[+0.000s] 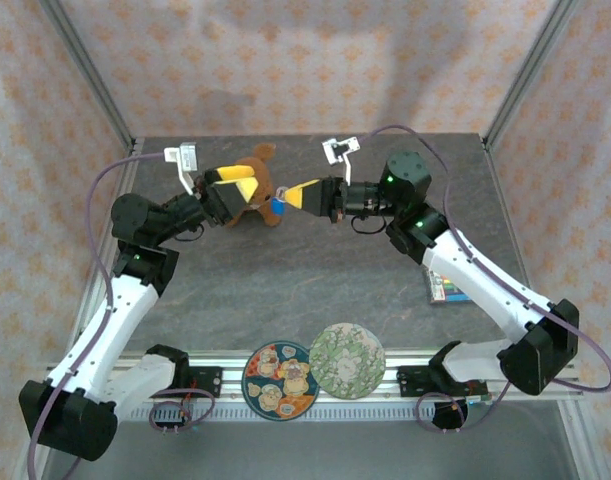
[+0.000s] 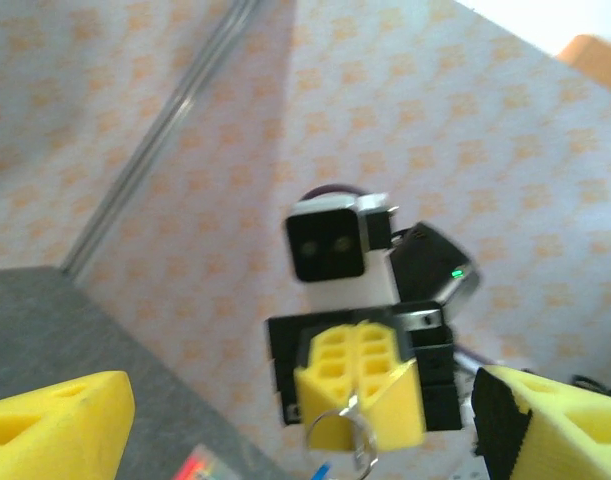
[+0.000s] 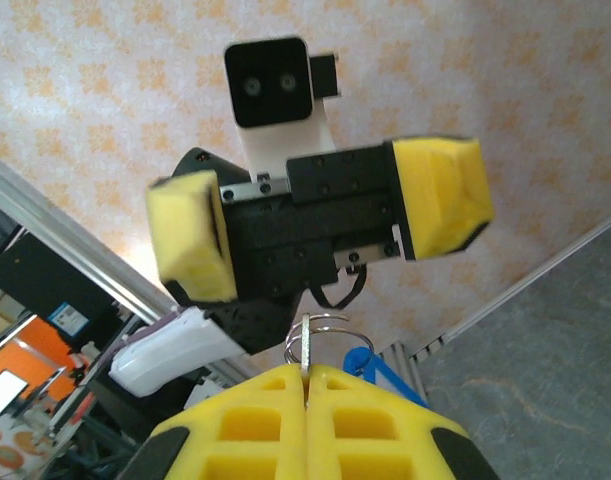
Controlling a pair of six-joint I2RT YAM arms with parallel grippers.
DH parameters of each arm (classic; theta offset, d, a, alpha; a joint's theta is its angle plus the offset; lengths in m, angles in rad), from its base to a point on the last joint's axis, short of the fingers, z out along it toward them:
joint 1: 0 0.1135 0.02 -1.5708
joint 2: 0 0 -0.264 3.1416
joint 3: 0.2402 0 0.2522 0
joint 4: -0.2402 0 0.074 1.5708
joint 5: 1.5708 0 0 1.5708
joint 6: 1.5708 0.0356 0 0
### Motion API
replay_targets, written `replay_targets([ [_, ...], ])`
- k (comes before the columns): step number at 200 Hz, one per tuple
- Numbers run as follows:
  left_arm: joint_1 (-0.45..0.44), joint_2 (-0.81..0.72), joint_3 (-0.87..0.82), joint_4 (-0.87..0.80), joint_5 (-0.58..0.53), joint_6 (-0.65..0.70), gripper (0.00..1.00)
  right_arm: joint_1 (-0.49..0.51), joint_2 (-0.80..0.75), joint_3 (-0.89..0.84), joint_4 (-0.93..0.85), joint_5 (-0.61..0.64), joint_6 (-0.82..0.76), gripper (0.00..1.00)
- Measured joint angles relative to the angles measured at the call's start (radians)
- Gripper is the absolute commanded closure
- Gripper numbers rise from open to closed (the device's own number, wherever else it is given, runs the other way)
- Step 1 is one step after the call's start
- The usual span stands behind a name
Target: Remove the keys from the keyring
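My right gripper (image 3: 307,375) is shut on a thin flat metal key (image 3: 306,345), seen edge-on between its yellow fingers. The wire keyring (image 3: 335,325) loops through the key just above the fingertips, and a blue tag (image 3: 370,362) hangs from it. Facing it a short way off, my left gripper (image 3: 315,215) is open with nothing between its fingers. In the top view both grippers meet above the back of the table: the left gripper (image 1: 247,184), the right gripper (image 1: 293,197) and the blue tag (image 1: 276,207) between them. The left wrist view shows the keyring (image 2: 335,430) below the shut right gripper (image 2: 360,400).
A brown plush toy (image 1: 260,165) sits right behind the left gripper; I cannot tell whether it joins the ring. Two round printed coasters (image 1: 280,380) (image 1: 347,360) lie at the near edge. A colourful card (image 1: 442,288) lies beside the right arm.
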Motion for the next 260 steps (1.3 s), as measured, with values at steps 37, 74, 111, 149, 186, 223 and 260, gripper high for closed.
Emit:
replay_targets([
  [37,0.002,0.106,-0.014,0.284,0.071,-0.211,0.18,0.000,0.008,0.000,0.073,-0.051,0.060,1.00],
  [74,0.002,0.164,-0.017,0.435,0.106,-0.349,0.18,0.000,0.020,0.012,0.132,-0.080,0.109,1.00],
  [111,-0.006,0.176,-0.017,0.528,0.130,-0.425,0.17,0.000,0.056,0.034,0.163,-0.100,0.132,1.00],
  [149,-0.028,0.209,-0.017,0.597,0.154,-0.492,0.18,0.001,0.099,0.050,0.174,-0.109,0.152,1.00],
  [186,-0.045,0.214,-0.017,0.619,0.172,-0.514,0.21,0.001,0.123,0.073,0.185,-0.117,0.164,1.00],
  [223,-0.057,0.217,-0.017,0.645,0.183,-0.544,0.31,0.001,0.141,0.096,0.193,-0.121,0.170,1.00],
  [260,-0.058,0.237,-0.017,0.694,0.191,-0.583,0.39,0.003,0.145,0.101,0.206,-0.128,0.175,1.00],
])
